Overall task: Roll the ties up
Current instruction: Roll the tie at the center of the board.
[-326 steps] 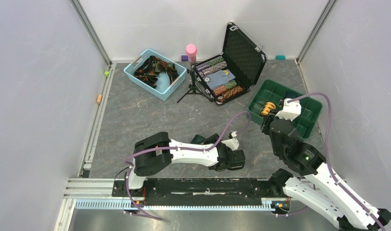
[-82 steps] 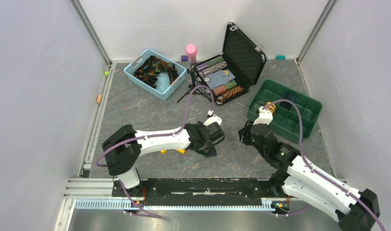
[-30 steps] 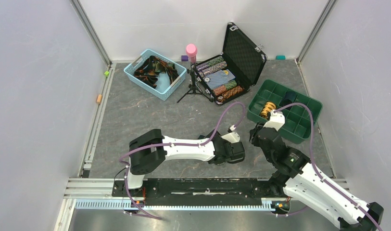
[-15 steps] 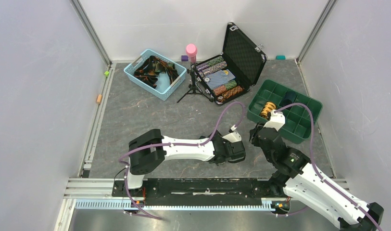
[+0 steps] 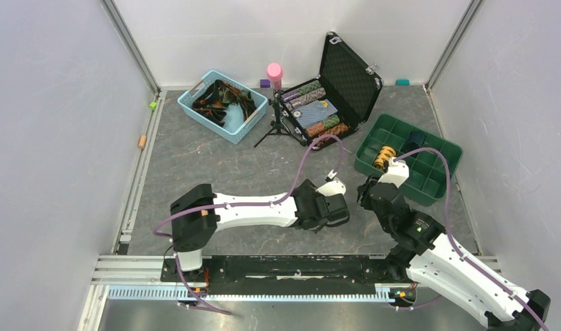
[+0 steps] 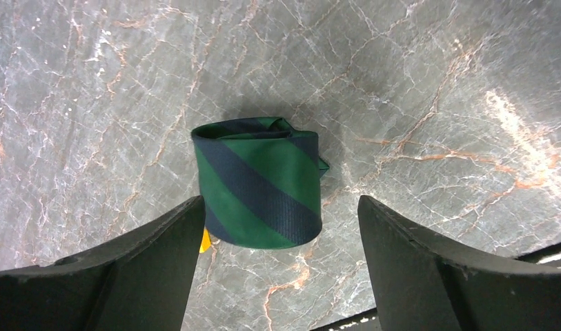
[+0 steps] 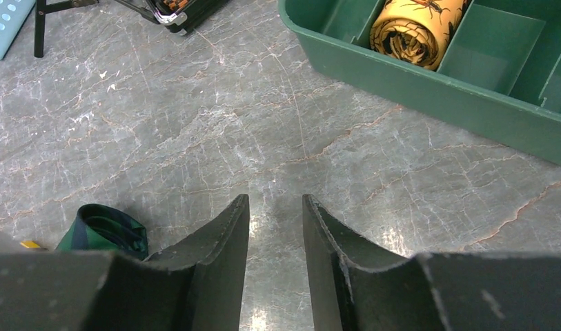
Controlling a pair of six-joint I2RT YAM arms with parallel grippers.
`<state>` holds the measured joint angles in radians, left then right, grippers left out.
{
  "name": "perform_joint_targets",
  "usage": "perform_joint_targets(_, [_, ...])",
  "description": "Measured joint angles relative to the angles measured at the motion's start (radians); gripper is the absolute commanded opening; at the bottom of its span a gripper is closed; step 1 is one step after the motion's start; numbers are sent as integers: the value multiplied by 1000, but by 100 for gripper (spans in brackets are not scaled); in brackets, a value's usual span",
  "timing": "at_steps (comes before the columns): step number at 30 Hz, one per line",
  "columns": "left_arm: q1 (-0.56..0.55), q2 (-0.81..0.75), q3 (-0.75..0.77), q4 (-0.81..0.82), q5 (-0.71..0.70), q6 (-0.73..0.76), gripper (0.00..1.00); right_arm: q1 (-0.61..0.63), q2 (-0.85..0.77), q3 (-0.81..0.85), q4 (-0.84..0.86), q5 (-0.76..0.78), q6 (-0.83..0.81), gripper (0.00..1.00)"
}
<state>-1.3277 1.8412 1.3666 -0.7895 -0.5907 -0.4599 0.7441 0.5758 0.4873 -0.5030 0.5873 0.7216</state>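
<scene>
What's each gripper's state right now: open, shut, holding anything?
Left gripper: open wide, rolled green-navy tie lying between its fingers, not gripped.
Right gripper: partly open, narrow gap, holding nothing.

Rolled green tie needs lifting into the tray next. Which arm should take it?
Left, probably. The left gripper stands open astride the rolled tie, one finger each side. The right gripper is empty and off to the side, nearer the green tray.

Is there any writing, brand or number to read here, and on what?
None can be read. The blue pack in the open black case is too small to tell.
The rolled yellow tie shows only a dark pattern, the green-and-navy tie only stripes.
</scene>
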Motion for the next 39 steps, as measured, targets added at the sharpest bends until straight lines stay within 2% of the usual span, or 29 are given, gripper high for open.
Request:
perform_joint_targets(6, [15,-105,-24,19,3,-4,89,0,0,-17,16,-24,8,40])
perform_joint_targets(11, [80,-284,-141,116,71,-4,90,0,9,-65,110,-128,22,46])
perform_joint_targets(16, [269,-509,-354,299,234,-15,91,0,59,-159,283,-302,89,52])
perform_joint_targets(19, [382,-584,-475,404,336,-35,92,0,124,-214,401,-409,146,54])
perform_joint_targets(27, [495,-600,-674,615,578,-91,95,3,286,-257,618,-591,280,47])
perform_joint_targets(32, [539,-600,-752,747,698,-124,95,27,346,-257,710,-634,333,47])
perform_joint_targets(39, [574,-585,-801,864,793,-139,94,70,443,-257,806,-661,381,42])
